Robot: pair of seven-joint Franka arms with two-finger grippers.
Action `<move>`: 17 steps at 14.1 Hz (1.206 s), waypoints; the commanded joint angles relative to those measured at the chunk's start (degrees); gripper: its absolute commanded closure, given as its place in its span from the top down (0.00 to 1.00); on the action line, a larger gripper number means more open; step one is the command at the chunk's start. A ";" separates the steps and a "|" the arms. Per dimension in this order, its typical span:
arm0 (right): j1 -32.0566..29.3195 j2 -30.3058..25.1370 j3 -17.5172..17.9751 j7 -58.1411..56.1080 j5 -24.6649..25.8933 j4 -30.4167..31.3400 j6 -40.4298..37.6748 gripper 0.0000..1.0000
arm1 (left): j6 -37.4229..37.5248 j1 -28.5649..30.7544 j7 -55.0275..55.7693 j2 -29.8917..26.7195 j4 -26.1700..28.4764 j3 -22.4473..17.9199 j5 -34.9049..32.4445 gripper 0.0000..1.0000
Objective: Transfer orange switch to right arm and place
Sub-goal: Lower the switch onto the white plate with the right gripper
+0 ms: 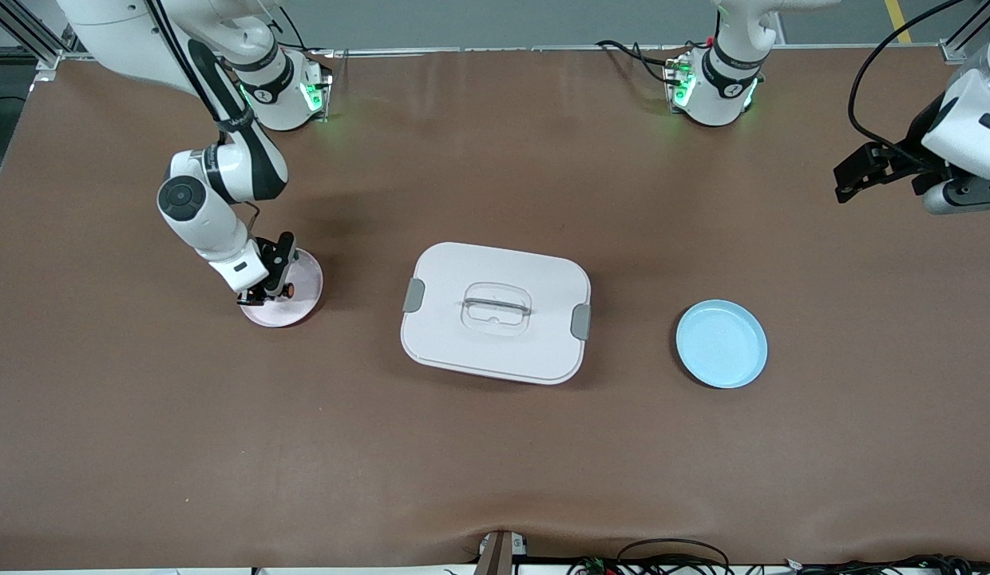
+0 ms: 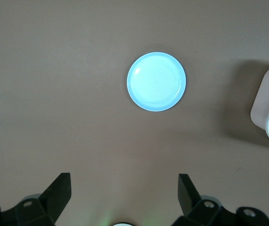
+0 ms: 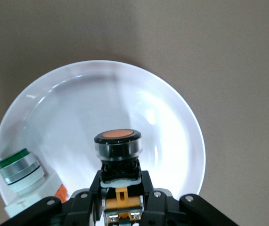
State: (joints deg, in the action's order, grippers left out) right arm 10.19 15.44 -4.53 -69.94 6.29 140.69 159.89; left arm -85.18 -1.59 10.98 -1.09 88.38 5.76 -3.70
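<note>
The orange switch (image 3: 118, 143), a black push-button with a round orange end, sits between the fingers of my right gripper (image 3: 120, 181), which is shut on its body. In the front view the right gripper (image 1: 275, 279) holds the switch (image 1: 288, 291) low over the pale pink plate (image 1: 299, 307) toward the right arm's end of the table. I cannot tell whether the switch touches the plate (image 3: 125, 94). My left gripper (image 1: 850, 180) hangs open and empty in the air over the table's edge at the left arm's end. Its fingers (image 2: 59, 190) stand wide apart.
A second button with a green cap on a whitish body (image 3: 19, 169) lies at the plate's rim. A white lidded box (image 1: 495, 311) stands mid-table. A light blue plate (image 1: 721, 343) lies between the box and the left arm's end, and the left wrist view shows this blue plate (image 2: 156, 81) from above.
</note>
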 commanded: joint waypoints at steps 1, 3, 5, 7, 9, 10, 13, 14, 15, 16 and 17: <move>-0.70 0.99 0.58 -0.19 1.35 -0.33 1.21 0.00 | -1.30 0.01 -1.22 -1.90 1.71 -0.66 0.88 1.00; -1.22 1.52 0.58 -0.19 1.35 -0.33 1.65 0.00 | -1.39 0.01 -1.13 -1.64 1.62 -0.57 0.88 1.00; -1.40 1.69 0.58 -0.19 1.35 -0.42 1.65 0.00 | -1.39 0.01 -1.13 -1.64 1.62 -0.57 0.88 1.00; -1.93 2.48 0.58 -0.19 1.35 -0.51 1.65 0.00 | -1.39 0.01 -1.22 -1.64 1.53 -0.57 0.88 1.00; -2.19 3.01 0.58 -0.28 1.35 -0.60 1.56 0.00 | -1.39 0.10 -1.13 -1.55 1.53 -0.66 0.88 1.00; -2.11 3.01 0.58 -0.11 1.27 -0.86 1.47 0.00 | -1.39 0.10 -1.22 -1.64 1.53 -0.57 0.88 1.00; -1.84 2.84 0.66 0.34 1.26 -1.73 0.77 1.00 | -1.31 0.19 -1.13 -1.64 1.53 -0.66 0.88 1.00; -2.10 2.75 0.58 -0.02 1.26 -2.26 0.77 1.00 | -1.30 0.19 -1.22 -1.64 1.53 -0.66 0.88 1.00; -2.45 2.49 0.58 0.07 1.26 -2.53 0.16 1.00 | -1.30 0.19 -1.13 -1.64 1.44 -0.66 0.88 1.00; -3.15 2.05 0.66 0.07 1.26 -3.14 -1.76 1.00 | -1.30 0.19 -1.22 -1.64 1.44 -0.66 0.88 1.00; -3.60 1.61 0.66 0.16 1.18 -4.19 -4.74 1.00 | -1.30 0.19 -1.22 -1.73 1.44 -0.66 0.88 1.00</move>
State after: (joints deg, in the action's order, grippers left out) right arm 8.73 17.90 -4.51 -69.92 6.35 138.36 159.26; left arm -85.77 -1.45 10.98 -1.23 88.61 5.54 -3.69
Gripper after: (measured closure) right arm 0.137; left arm 0.000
